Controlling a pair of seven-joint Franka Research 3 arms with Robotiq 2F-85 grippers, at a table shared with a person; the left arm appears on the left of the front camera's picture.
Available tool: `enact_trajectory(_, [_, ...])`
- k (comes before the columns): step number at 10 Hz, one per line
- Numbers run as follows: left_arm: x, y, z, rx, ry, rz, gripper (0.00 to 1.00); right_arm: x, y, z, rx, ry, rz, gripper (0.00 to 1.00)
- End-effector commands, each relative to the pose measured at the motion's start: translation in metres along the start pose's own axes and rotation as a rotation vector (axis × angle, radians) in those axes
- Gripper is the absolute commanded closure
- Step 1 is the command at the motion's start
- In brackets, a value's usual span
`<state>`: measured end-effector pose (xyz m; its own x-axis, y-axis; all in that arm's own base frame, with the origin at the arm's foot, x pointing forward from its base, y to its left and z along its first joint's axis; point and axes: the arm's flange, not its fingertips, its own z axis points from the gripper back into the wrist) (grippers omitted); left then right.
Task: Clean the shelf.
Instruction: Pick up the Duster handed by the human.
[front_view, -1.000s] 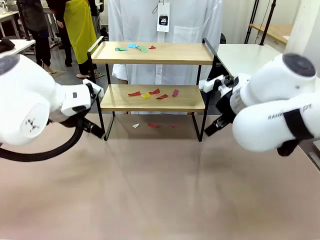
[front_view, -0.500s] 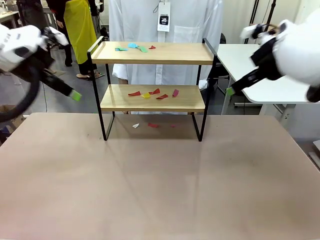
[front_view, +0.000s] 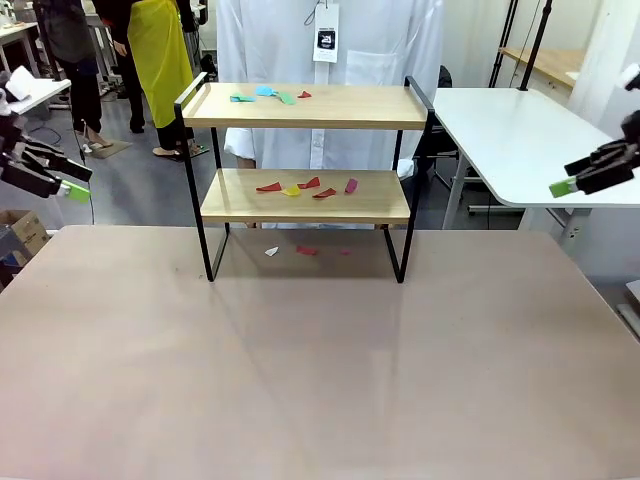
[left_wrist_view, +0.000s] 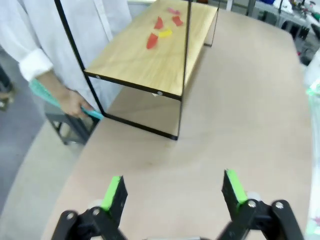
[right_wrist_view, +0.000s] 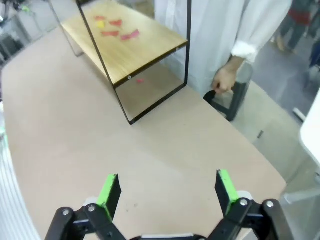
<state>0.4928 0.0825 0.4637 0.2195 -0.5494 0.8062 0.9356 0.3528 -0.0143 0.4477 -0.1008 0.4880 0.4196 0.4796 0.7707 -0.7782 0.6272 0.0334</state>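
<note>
**A:** Where is the shelf (front_view: 370, 106)?

**B:** At the far side of the table (front_view: 300, 380), about midway across. Its black feet rest on the tabletop, and the person (front_view: 330, 40) in the white coat stands close behind it.

**A:** What needs cleaning?

**B:** There are coloured scraps (front_view: 266, 94) on the top board (front_view: 350, 108) toward its left end. A second bunch (front_view: 310, 186) lies mid-way along the lower board (front_view: 240, 198). A few bits (front_view: 305, 250) lie on the table under the frame. Nothing looks swept yet, so I'd judge the job hardly begun.

**A:** Who is placed to do it?

**B:** The person, I think. In the left wrist view one hand (left_wrist_view: 75, 102) hangs beside the shelf's end holding a flat teal tool (left_wrist_view: 45, 95), possibly a brush or scraper. In the right wrist view the other hand (right_wrist_view: 223, 80) grips a dark thing (right_wrist_view: 235, 102) at the table's edge. I cannot tell what that is.

**A:** And the arms?

**B:** The left gripper (left_wrist_view: 172, 182) is off the table's left edge and the right gripper (right_wrist_view: 167, 179) off its right, both well apart from the shelf. Each has its jaws spread wide with nothing between the green pads. Each wrist camera looks down on an end of the frame.

**A:** Why so far out?

**B:** My guess is that it leaves the shelf's front and ends free for the person's reach. The scraps are thin and flat, poor things for a two-finger pinch, so sweeping suits them better.
</note>
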Motion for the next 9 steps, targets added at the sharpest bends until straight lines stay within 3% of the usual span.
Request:
enact_trajectory(1, [-0.014,0.040,-0.013,0.026,-0.045,0.003,0.00,-0.018,-0.050,-0.020,0.172,-0.078,0.020,0.00])
enact_trajectory(2, [-0.027,0.045,-0.011,-0.013,-0.120,-0.023,0.00,-0.038,-0.068,-0.021,0.214,-0.161,0.002,0.00])
enact_trajectory(4, [-0.032,0.038,-0.004,0.001,-0.170,-0.044,0.00,-0.053,-0.074,-0.024,0.225,-0.246,-0.020,0.00])
enact_trajectory(5, [-0.039,0.041,-0.017,-0.001,-0.109,0.002,0.00,-0.040,-0.040,-0.009,0.162,-0.192,0.014,0.00])
enact_trajectory(9, [-0.039,0.041,-0.017,-0.001,-0.109,0.002,0.00,-0.040,-0.040,-0.009,0.162,-0.192,0.014,0.00])
